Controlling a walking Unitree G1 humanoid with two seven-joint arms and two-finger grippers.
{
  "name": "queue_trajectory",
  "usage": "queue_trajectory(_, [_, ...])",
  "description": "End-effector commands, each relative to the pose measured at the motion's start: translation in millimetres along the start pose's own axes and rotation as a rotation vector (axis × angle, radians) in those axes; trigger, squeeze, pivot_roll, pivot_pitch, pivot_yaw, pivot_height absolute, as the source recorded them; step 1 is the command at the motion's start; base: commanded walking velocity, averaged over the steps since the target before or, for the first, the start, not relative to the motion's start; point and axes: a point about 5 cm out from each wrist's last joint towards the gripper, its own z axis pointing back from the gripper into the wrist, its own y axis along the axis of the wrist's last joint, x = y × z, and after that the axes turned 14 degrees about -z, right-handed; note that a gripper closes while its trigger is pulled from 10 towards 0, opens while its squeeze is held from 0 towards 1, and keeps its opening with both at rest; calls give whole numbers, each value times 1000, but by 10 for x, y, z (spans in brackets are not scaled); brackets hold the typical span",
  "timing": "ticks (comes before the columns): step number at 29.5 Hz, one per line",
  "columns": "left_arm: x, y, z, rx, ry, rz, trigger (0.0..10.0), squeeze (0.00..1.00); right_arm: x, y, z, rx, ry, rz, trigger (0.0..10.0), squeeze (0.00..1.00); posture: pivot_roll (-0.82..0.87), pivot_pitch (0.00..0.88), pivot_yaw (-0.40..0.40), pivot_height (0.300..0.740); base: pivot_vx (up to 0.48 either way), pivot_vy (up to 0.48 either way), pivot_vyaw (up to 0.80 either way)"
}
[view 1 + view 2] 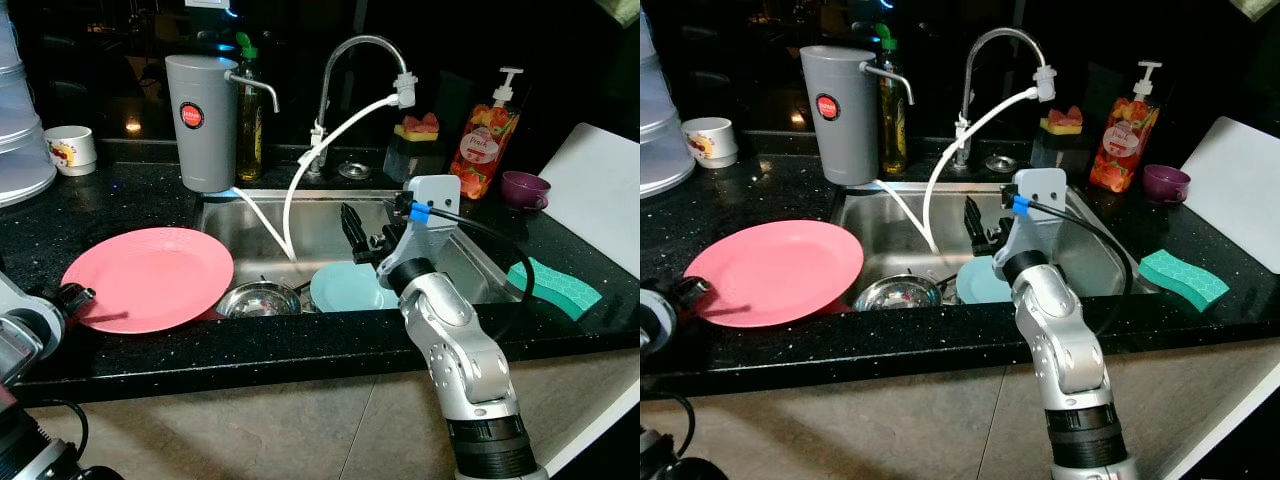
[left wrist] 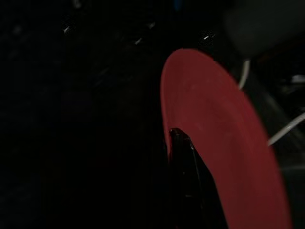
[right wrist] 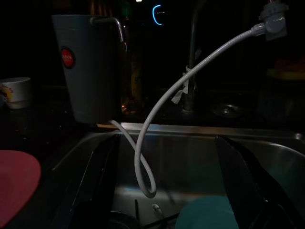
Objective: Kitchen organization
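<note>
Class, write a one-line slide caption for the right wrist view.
Open right gripper poised over the steel sink, teal plate below, white hose looping down from the faucet.

Dark tool finger [image 2: 183, 157] lies against the red plate's [image 2: 224, 138] rim.

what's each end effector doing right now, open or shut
Left end effector: shut on the pink plate at its rim.
Right end effector: open, empty, over the sink.
</note>
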Motion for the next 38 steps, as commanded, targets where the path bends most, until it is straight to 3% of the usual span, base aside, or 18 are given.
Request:
queue_trajectory(1, [-31,-104,-35,-37,29,18,0,0,26,20,-1,7,-8,-5,10000,0,117,87,-98,740,0,0,0])
queue_trajectory(5, [84,81,-12,104,-60,86,0,0,24,25,-5,9,-10,-7,10000,0,115,90,-95,740,0,0,0])
queue_trajectory(6, [124,135,3,140,-84,89,4275,0,24,26,-4,9,-11,-10,10000,0,115,90,-95,740,0,0,0])
queue_trajectory(7, [124,135,3,140,-84,89,4275,0,24,26,-4,9,-11,-10,10000,0,115,90,-95,740,0,0,0])
queue_trajectory(8, [166,185,17,173,-111,102,10000,0,25,26,-3,9,-12,-17,10000,0,115,90,-95,740,0,0,0])
queue_trajectory(11, [227,253,39,219,-158,115,10000,0,27,25,-2,6,-13,-43,10000,0,115,90,-95,740,0,0,0])
queue_trajectory(15, [433,410,116,341,-360,155,10000,0,41,5,-3,-39,3,-342,10000,0,102,91,-93,740,0,0,0])
queue_trajectory(17, [465,420,130,352,-394,152,10000,0,36,11,-1,-45,19,-379,10000,0,102,91,-93,740,0,0,0])
queue_trajectory(24, [676,392,189,365,-582,136,10000,0,-167,10,119,-125,236,-561,10000,0,85,91,-91,740,0,0,0])
queue_trajectory(27, [709,375,202,365,-615,137,10000,0,-207,21,148,-134,277,-613,10000,0,85,91,-91,740,0,0,0])
queue_trajectory(29, [794,342,238,369,-713,156,10000,0,-278,104,222,-136,377,-743,10000,0,81,92,-92,740,0,0,0])
queue_trajectory(35, [961,257,312,360,-844,143,10000,0,-302,135,264,-156,431,-774,10000,0,75,92,-93,740,0,0,0])
queue_trajectory(38, [981,247,318,358,-859,146,10000,0,-305,136,272,-162,436,-778,10000,0,75,92,-93,740,0,0,0])
